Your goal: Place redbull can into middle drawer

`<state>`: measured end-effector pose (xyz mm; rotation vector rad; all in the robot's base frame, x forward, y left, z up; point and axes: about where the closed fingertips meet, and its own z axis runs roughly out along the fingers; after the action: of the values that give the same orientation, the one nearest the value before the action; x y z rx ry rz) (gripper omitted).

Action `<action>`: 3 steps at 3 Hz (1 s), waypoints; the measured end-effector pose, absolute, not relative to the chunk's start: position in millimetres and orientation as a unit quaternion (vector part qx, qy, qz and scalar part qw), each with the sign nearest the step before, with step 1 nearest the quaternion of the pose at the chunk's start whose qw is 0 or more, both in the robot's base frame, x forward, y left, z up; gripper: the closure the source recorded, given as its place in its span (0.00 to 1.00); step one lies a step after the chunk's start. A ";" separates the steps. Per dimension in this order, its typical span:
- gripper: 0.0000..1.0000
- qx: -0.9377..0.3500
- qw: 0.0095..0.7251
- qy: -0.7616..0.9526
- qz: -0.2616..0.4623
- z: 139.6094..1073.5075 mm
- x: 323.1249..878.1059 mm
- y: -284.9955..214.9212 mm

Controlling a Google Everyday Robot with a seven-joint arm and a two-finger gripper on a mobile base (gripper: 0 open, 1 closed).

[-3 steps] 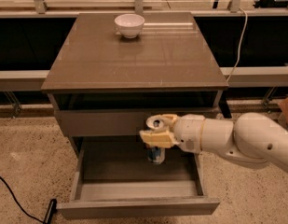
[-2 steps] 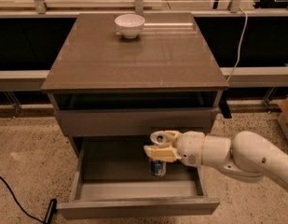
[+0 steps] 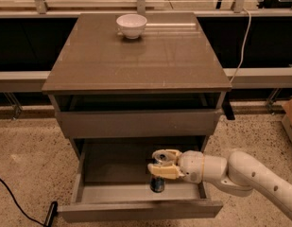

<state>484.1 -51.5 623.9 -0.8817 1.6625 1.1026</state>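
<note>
The redbull can (image 3: 158, 184) stands upright low inside the open middle drawer (image 3: 112, 171), near its front right. Its blue-and-silver lower body shows below the fingers. My gripper (image 3: 162, 165) reaches in from the right on a white arm and is shut around the upper part of the can, with its beige fingers (image 3: 159, 171) wrapped around it. I cannot tell whether the can's base touches the drawer floor.
A white bowl (image 3: 131, 25) sits at the back of the cabinet top (image 3: 136, 60). The upper drawer front (image 3: 136, 123) is just above the gripper. A black cable (image 3: 18, 206) lies on the floor at left. A cardboard box edge (image 3: 291, 115) is at far right.
The gripper has moved down and slightly forward with the can, from level with the upper drawer front into the open middle drawer.
</note>
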 end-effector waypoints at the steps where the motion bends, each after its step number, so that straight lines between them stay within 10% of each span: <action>1: 1.00 -0.396 0.471 0.646 0.451 590.3 497.3 -43.6; 3: 1.00 -0.399 0.492 0.645 0.427 582.3 505.5 -46.3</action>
<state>505.5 -46.3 582.3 -0.9682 1.5648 1.0362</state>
